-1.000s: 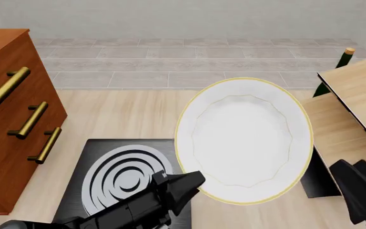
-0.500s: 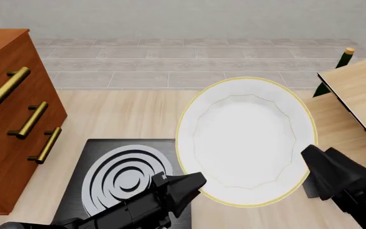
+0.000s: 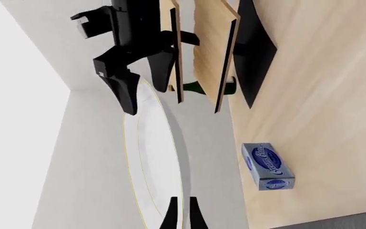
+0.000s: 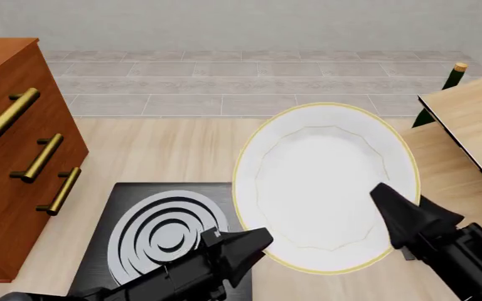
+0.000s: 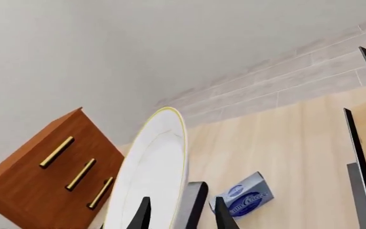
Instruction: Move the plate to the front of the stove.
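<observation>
The white plate [image 4: 321, 185] with a gold rim hangs tilted in the air, above the table and to the right of the stove [image 4: 153, 229]. My left gripper [image 4: 253, 241] is shut on its lower left rim; in the left wrist view the fingers [image 3: 173, 214] pinch the edge-on plate [image 3: 154, 157]. My right gripper [image 4: 391, 210] is open at the plate's lower right rim. In the right wrist view its fingertips [image 5: 143, 212] stand on either side of the plate [image 5: 148, 176].
A brown cabinet [image 4: 15, 157] with gold handles stands left of the stove. A raised wooden board [image 4: 471, 119] and a green bottle [image 4: 444, 84] are at the right. A blue box [image 5: 243, 198] lies on the table beneath the plate. A dark mat [image 3: 253, 52] lies under the board.
My right gripper has come up and left from the lower right corner to the plate's lower right rim. The plate and left gripper have barely moved.
</observation>
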{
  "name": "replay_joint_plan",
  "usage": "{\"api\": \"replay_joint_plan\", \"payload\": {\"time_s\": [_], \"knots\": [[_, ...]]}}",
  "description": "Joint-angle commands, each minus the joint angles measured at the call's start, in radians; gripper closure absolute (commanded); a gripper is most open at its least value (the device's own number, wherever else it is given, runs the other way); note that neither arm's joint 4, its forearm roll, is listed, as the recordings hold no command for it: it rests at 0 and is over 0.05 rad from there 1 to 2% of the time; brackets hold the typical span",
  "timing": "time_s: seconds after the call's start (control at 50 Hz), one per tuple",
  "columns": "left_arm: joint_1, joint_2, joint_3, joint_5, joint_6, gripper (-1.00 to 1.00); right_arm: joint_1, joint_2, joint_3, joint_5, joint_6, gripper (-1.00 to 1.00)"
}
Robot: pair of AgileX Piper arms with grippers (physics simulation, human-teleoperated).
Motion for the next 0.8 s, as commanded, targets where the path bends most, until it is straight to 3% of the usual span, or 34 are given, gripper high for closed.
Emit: {"api": "replay_joint_plan", "payload": {"time_s": [0.02,0.46,0.48,0.8], "knots": [[-0.005,-0.004,-0.005,-0.012,0.005,1.00,0.015,0.036,0.005,-0.042,-0.001,1.00],[-0.009,-0.008,0.002,-0.026,0.009,1.00,0.008,-0.045,-0.004,0.035,-0.001,1.00],[-0.010,-0.010,0.002,-0.027,0.008,-1.00,0.008,-0.046,-0.004,0.036,0.000,1.00],[-0.011,-0.105,0.046,-0.018,-0.006,-1.00,-0.134,-0.068,-0.057,0.095,0.010,1.00]]}}
